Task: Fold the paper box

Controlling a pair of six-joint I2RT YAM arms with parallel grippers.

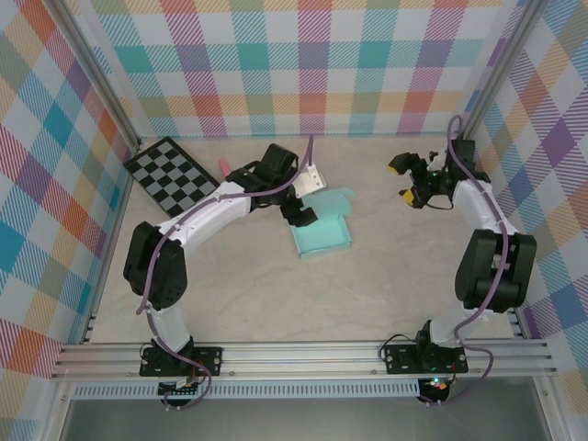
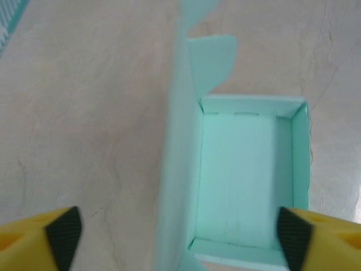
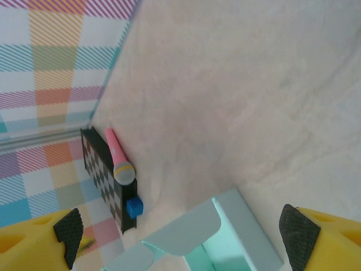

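- The checkerboard (image 1: 173,175) lies at the far left of the counter (image 1: 367,303), and we place everything else from it. A pink stick (image 1: 223,167) lies just beside its right edge.
- The left gripper (image 1: 299,216) hangs to the right of the checkerboard, directly above the box. Its jaws are released and spread wide, grasping nothing. In its wrist view one fingertip (image 2: 63,237) shows at each lower corner.
- The paper box (image 1: 322,234) rests on the counter to the right of the checkerboard, near it but not touching. Its tray has all four walls up. The lid panel, with its rounded flaps, stands open along one long side.
- We judge the card to be very light and thin, stiff only along its creases. It probably dents under a hard pinch and slides easily on the smooth counter.
- We would take the lid by its free edge, close to the middle and away from the flaps. We would brace a tray wall so the box cannot skate.
- The right gripper (image 1: 401,181) is farthest right of the checkerboard, well apart from it. Its jaws are released and empty.
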